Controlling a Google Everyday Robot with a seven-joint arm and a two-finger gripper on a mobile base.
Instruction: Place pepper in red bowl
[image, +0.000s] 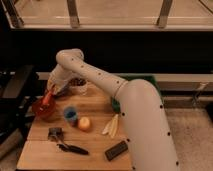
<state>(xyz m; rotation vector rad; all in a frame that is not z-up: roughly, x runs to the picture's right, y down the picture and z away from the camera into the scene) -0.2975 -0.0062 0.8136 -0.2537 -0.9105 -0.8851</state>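
Hand at frame's left is letting go of the pepper, hanging near-upright directly over the red bowl.

view: single | high, behind arm | claw far-left over table

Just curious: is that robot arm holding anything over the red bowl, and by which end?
The tool is letting go of the pepper's upper end, above the red bowl.

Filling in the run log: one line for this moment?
phase: placing | gripper: over red bowl, opening | pepper: being released
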